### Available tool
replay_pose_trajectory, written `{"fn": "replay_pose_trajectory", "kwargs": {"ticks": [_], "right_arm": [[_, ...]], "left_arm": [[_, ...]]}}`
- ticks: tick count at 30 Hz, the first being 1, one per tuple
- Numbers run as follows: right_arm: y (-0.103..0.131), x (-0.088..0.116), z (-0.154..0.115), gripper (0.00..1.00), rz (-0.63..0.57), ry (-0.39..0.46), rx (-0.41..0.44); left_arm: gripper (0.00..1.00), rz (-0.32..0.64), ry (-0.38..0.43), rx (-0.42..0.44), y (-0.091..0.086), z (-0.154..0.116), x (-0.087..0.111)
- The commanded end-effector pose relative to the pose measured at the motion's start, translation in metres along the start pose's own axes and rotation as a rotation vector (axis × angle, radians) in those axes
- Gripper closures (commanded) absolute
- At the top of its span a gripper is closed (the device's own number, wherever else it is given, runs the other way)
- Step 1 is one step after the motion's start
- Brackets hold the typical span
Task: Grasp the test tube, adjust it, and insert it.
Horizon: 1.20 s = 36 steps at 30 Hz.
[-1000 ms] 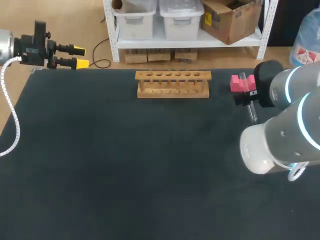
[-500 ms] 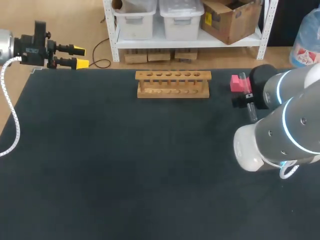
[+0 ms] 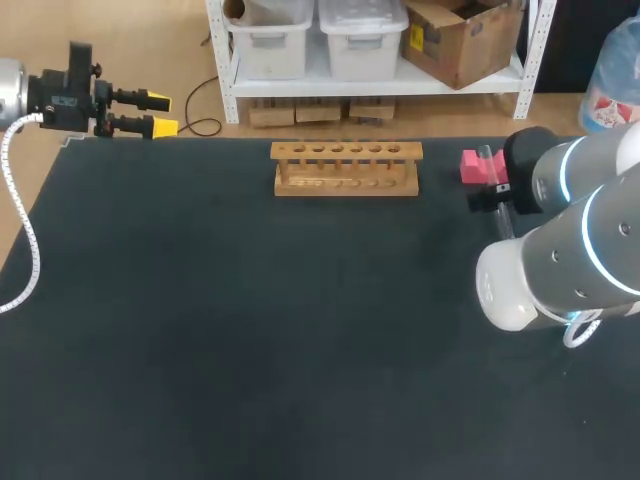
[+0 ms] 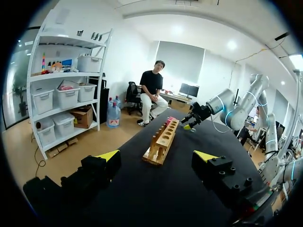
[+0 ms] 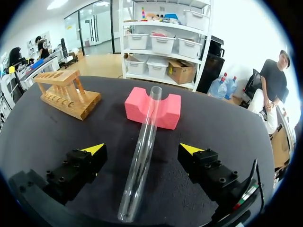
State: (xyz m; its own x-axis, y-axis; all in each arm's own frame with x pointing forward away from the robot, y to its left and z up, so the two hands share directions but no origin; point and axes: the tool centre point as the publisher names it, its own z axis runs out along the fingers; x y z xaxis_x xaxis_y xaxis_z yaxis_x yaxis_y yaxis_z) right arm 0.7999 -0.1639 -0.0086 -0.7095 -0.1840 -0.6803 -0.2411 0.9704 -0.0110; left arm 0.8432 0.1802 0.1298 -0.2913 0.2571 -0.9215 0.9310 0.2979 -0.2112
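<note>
From my station the desk [image 3: 250, 330] reads as plain matte black with no pattern. The rack [image 3: 346, 168] is pale, honey-toned wood. The foam block [image 5: 153, 108] is bright pink. The test tube [image 5: 140, 153] is clear and colourless, tinted pink where the block shows through it. My left hand [image 3: 162, 114] and right hand [image 5: 143, 149] are both black with bright yellow tips. My right arm [image 3: 560, 250] is silver-grey with a white joint cap and a ring glowing light blue. The coiled cable [image 3: 25, 240] at my silver left arm [image 3: 8, 88] is white.
</note>
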Motion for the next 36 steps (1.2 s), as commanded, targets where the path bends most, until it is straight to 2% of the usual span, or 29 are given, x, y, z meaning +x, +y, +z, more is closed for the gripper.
{"fn": "replay_pose_trajectory", "kwargs": {"ticks": [1, 3, 4, 5, 8, 10, 17, 19, 28, 31, 33, 36], "right_arm": [[-0.0027, -0.0026, 0.0035, 0.03, 0.001, 0.005, -0.019], [-0.0034, -0.0027, 0.0045, 0.11, 0.002, 0.007, -0.019], [-0.0039, -0.0025, 0.0052, 0.19, 0.002, 0.008, -0.018], [-0.004, -0.0025, 0.0053, 0.22, 0.003, 0.009, -0.018], [-0.0046, -0.0019, 0.0062, 0.41, 0.002, 0.013, -0.019], [-0.0047, -0.0014, 0.0072, 0.49, 0.001, 0.017, -0.019], [-0.0047, -0.0004, 0.0084, 0.56, -0.002, 0.029, -0.019], [-0.0046, -0.0004, 0.0084, 0.61, -0.004, 0.031, -0.018], [-0.0031, -0.0014, 0.0068, 0.59, -0.016, 0.047, -0.005], [-0.0028, -0.0012, 0.0062, 0.64, -0.017, 0.059, 0.002], [-0.0028, -0.0005, 0.0058, 0.72, -0.014, 0.063, 0.005], [-0.0027, 0.0012, 0.0056, 0.72, -0.012, 0.072, 0.008]], "left_arm": [[0.0, 0.002, -0.003, 0.001, 0.0005, 0.0, 0.0009], [0.0, 0.002, -0.003, 0.001, 0.0005, 0.0, 0.0009], [0.0, 0.002, -0.003, 0.001, 0.0005, 0.0, 0.0009], [0.0, 0.002, -0.003, 0.001, 0.0005, 0.0, 0.0009], [0.0, 0.002, -0.003, 0.001, 0.0005, 0.0, 0.0009], [0.0, 0.002, -0.003, 0.001, 0.0005, 0.0, 0.0009], [0.0, 0.002, -0.003, 0.001, 0.0005, 0.0, 0.0009], [0.0, 0.002, -0.003, 0.001, 0.0005, 0.0, 0.0009], [0.0, 0.002, -0.003, 0.001, 0.0005, 0.0, 0.0009], [0.0, 0.002, -0.003, 0.001, 0.0005, 0.0, 0.0009], [0.0, 0.002, -0.003, 0.001, 0.0005, 0.0, 0.0009], [0.0, 0.002, -0.003, 0.001, 0.0005, 0.0, 0.0009]]}}
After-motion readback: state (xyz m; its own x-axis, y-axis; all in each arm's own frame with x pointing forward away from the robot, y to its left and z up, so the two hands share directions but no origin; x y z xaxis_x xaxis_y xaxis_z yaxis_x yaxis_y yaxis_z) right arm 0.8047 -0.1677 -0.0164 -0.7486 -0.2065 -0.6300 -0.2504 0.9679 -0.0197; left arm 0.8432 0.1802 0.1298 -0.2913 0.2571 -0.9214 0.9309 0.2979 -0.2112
